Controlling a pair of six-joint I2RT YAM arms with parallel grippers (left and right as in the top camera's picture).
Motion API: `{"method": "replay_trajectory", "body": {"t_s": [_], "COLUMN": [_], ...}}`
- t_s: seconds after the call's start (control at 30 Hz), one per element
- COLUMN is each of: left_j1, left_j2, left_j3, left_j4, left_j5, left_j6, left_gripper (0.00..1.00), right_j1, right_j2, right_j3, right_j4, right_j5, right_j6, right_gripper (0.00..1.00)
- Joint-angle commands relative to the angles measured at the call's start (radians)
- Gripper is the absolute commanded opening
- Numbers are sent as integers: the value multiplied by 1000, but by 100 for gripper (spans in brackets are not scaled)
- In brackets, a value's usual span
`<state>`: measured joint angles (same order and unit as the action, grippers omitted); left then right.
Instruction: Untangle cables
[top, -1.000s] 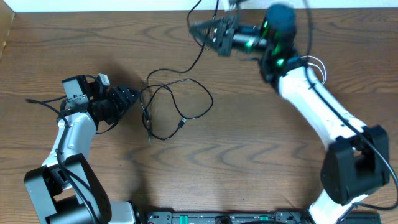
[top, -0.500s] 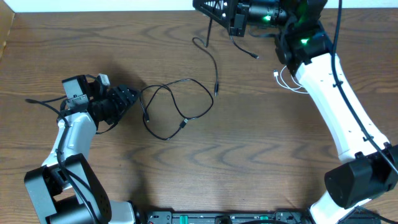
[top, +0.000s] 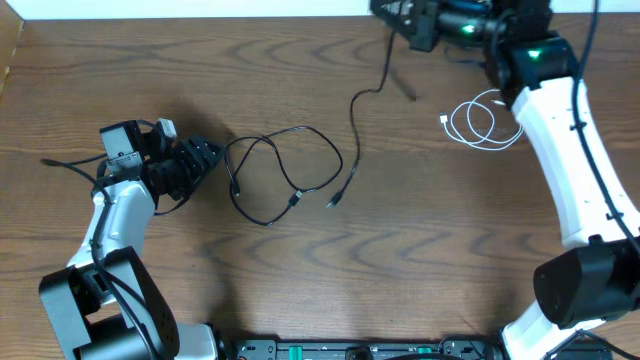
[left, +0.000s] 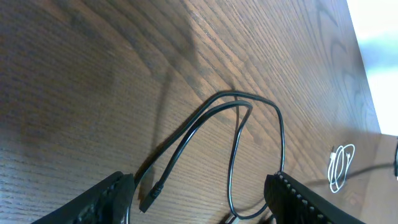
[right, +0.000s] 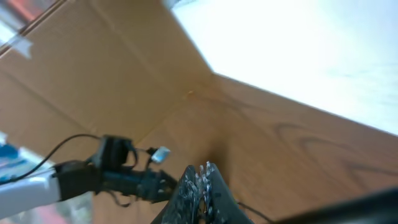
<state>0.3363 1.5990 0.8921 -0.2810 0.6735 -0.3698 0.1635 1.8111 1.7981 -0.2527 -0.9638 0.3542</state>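
A black cable loop (top: 301, 129) lies slack on the wooden table (top: 420, 250), left of centre, folded over itself in a few crossing curves. From near its right edge a separate-looking black strand (top: 353, 110) climbs toward the far edge of the table. Its small plug end hangs in the air, clear of the loop. The right gripper (top: 392, 14) holds the top of this strand off the table, jaws pinched shut on it. The left gripper (top: 212, 158) sits low at the loop's left edge with jaws wide open and holding nothing, the loop lying just ahead of its fingers. The step in hand looks like carrying the freed strand off to the right. To do it well, lift high and pull away slowly so the trailing plug stays clear without hooking a curve. The open left gripper could pin the loop if it starts to drag. A white cable (top: 478, 122) lies coiled on the right side, well apart from the loop but close beside the right arm. It sits where the freed strand might be laid, so dropping the strand there risks a fresh tangle.
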Motion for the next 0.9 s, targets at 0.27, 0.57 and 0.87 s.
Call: {"method": "replay_trajectory", "body": {"t_s": [0.27,0.57,0.87], "left_j1": [-2,-2,-2], "left_j2": [-2,-2,-2], "left_j3": [-6,-6,-6], "left_j4": [-2,-2,-2], "left_j5": [-13,-13,-13], "left_j6": [-9,-9,-8], "left_gripper": [72,72,72], "right_j1": [-207,-246,-256], "right_j2": [-13,-12,-9], "right_j3": [14,14,13], "right_j4": [-266,-603,-783], "right_j5": [163,639,1268], "right_j6": [-24,-201,-206], "right_gripper": [1,1,1]}}
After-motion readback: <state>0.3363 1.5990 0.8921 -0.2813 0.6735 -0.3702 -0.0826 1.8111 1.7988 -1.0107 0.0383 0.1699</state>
